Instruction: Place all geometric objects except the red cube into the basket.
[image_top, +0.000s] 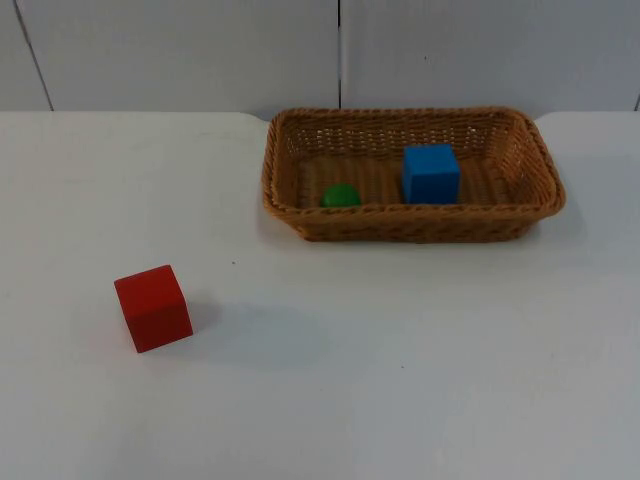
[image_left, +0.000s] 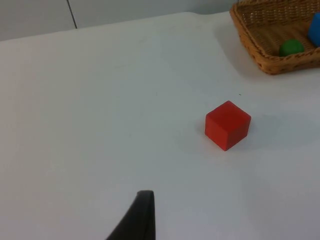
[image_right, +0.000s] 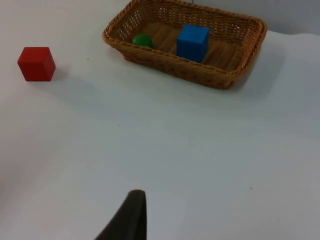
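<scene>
Judging by what lies where, the task looks finished: the blue cube (image_top: 431, 172) and green ball (image_top: 340, 196) sit inside the basket (image_top: 300, 215), and the red cube (image_top: 153, 307) stands alone on the table (image_top: 420, 360), well apart. Nothing blocks anything. Whether the left gripper and right gripper are open, I cannot tell

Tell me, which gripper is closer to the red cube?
Left. The left gripper looks onto the red cube from nearby; the right gripper sees it far across the table.
</scene>
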